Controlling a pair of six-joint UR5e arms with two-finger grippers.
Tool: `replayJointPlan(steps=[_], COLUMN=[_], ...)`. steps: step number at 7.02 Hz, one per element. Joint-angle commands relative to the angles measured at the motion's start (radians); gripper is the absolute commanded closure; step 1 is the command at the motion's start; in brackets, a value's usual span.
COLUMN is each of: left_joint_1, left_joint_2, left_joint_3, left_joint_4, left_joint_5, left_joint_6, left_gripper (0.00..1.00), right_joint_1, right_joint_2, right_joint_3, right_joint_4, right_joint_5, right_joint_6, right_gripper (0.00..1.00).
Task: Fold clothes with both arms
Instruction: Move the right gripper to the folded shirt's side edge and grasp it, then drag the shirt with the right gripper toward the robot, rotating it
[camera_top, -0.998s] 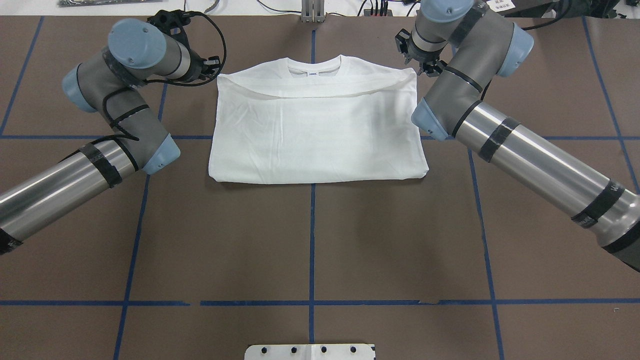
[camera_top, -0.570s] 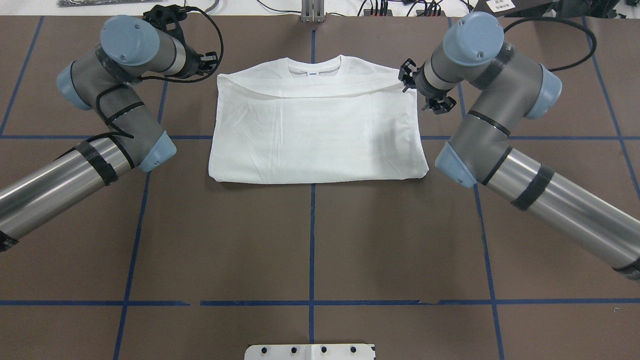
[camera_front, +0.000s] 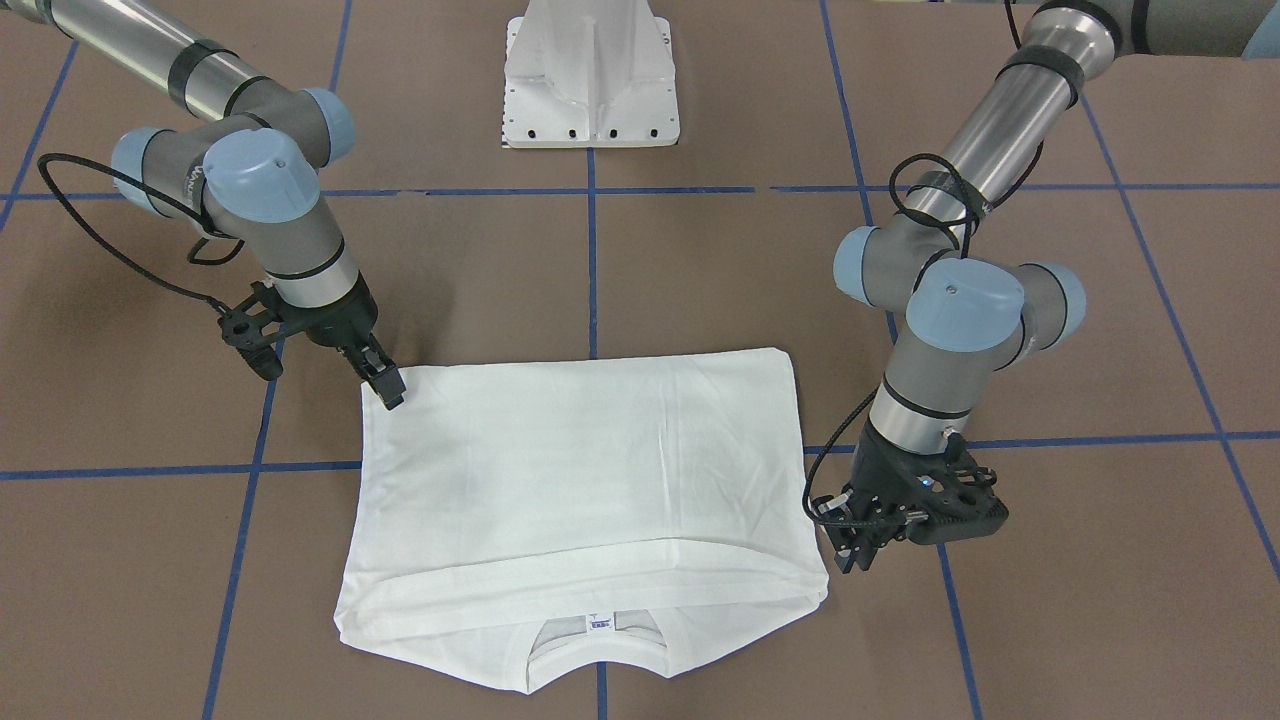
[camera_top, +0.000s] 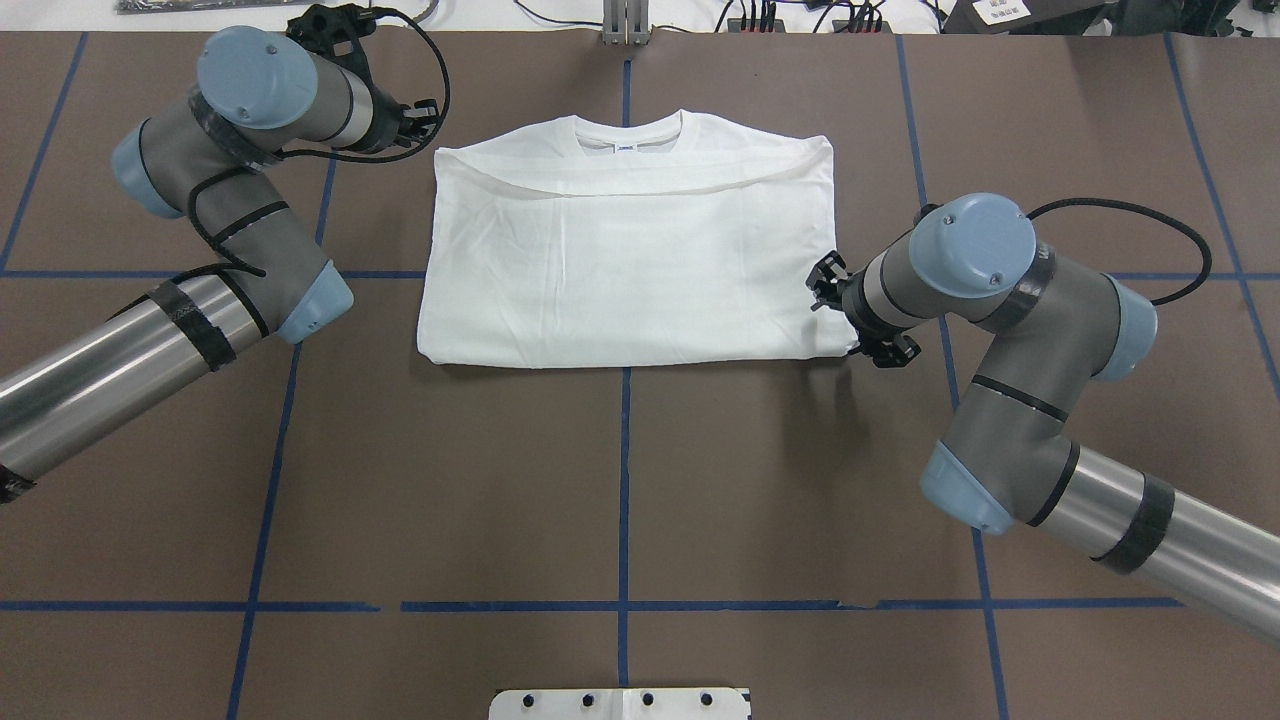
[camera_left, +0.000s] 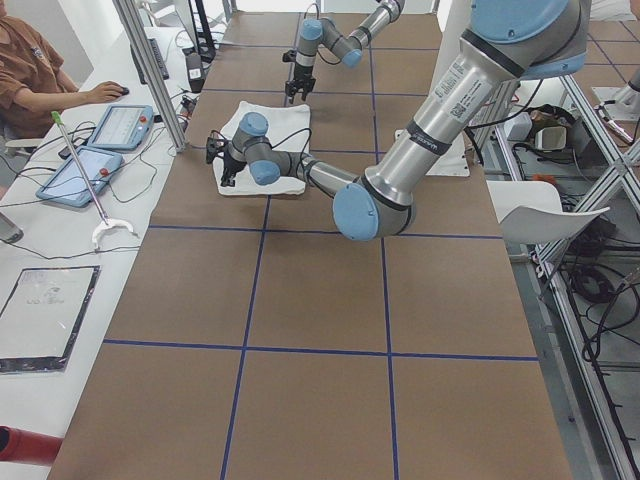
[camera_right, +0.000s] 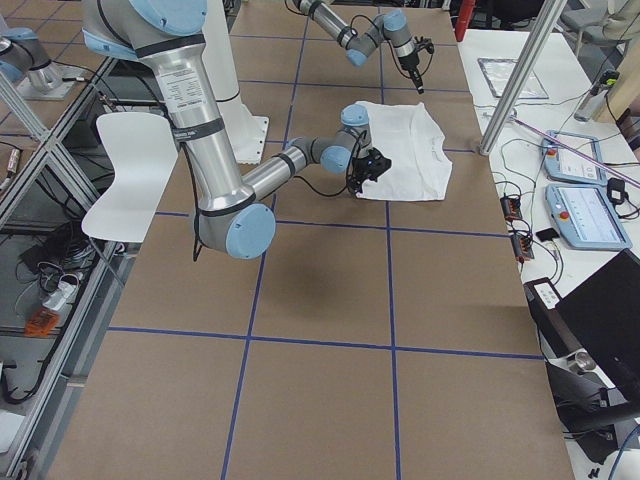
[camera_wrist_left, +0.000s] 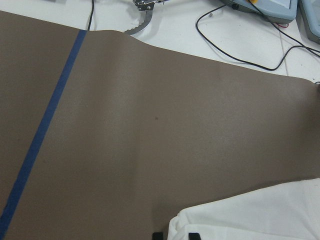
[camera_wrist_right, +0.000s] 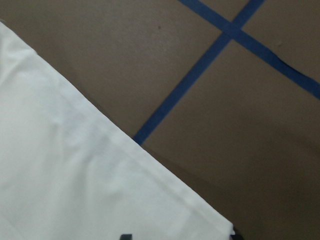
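The white T-shirt (camera_top: 630, 270) is laid flat, folded into a rough rectangle, on the brown table cover (camera_top: 620, 480). It lies straight out from the white pedestal (camera_front: 590, 90) and well apart from it, astride the blue tape line (camera_top: 623, 480) that runs away from the pedestal. Its folded edge is turned towards the pedestal, while the ribbed collar (camera_top: 630, 130) and small neck label (camera_top: 625, 147) are on the side away from the pedestal. The right gripper (camera_front: 388, 388) is set at the shirt's pedestal-side corner on the robot's right. In the right wrist view its fingertips (camera_wrist_right: 126, 236) are seen wide apart, with that corner between them and not clamped. The left gripper (camera_front: 848, 553) is held just beside the corner farthest from the pedestal on the robot's left. In the left wrist view its fingertips (camera_wrist_left: 157, 235) are seen with a narrow gap between them, and nothing is gripped.
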Motion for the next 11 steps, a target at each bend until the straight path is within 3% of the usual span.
replayJointPlan(steps=[1, 2, 3, 7, 9, 11], left_joint_1=[0.0, 0.0, 0.0, 0.0, -0.002, 0.009], left_joint_2=[0.002, 0.002, 0.009, 0.023, 0.028, 0.073], left_joint_3=[-0.001, -0.001, -0.002, -0.002, -0.063, -0.233], left_joint_4=[0.002, 0.002, 0.003, 0.005, 0.01, 0.048], left_joint_5=[0.002, 0.003, 0.005, 0.005, -0.001, -0.068], left_joint_6=[0.001, 0.001, 0.001, 0.003, 0.0, -0.014], left_gripper=[0.7, 0.7, 0.7, 0.7, 0.7, 0.7], right_joint_1=[-0.017, -0.019, -0.016, -0.004, -0.014, -0.179], right_joint_2=[-0.016, -0.014, -0.014, -0.014, -0.107, -0.28], right_joint_3=[0.0, 0.0, 0.001, 0.008, 0.175, 0.425], right_joint_4=[0.0, 0.0, 0.0, -0.002, -0.014, -0.015], right_joint_5=[-0.003, -0.005, 0.0, 0.019, 0.087, 0.153], right_joint_6=[0.01, 0.011, 0.013, 0.007, 0.022, 0.059], right_gripper=[0.3, 0.47, 0.99, 1.0, 1.0, 1.0])
